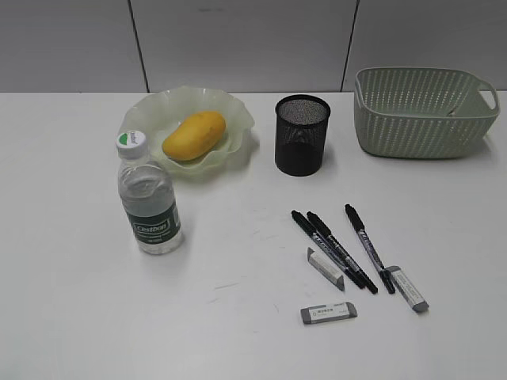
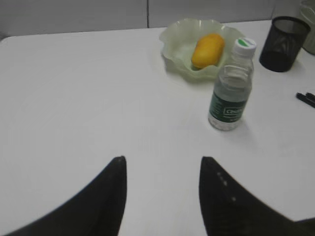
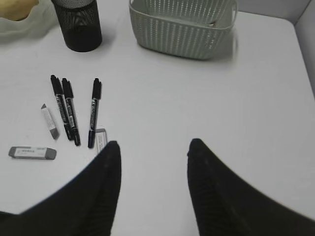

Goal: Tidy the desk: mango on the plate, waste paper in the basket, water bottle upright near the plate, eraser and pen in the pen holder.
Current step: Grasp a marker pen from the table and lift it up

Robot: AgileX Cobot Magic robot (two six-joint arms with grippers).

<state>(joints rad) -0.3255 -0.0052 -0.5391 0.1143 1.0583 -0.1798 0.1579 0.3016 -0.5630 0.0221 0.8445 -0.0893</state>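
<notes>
Neither arm shows in the exterior view. In the left wrist view, the left gripper (image 2: 162, 169) fills the lower part of the frame, its two dark fingers (image 2: 110, 196) spread apart with bare surface (image 2: 74, 98) between them, holding nothing. In the right wrist view, the right gripper (image 3: 152, 152) sits at the bottom of the frame, its black fingers (image 3: 216, 196) likewise parted and empty, hovering above the surface.

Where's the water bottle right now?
In the exterior view the water bottle stands upright on the left of the desk, just in front of the plate holding the mango.
</notes>
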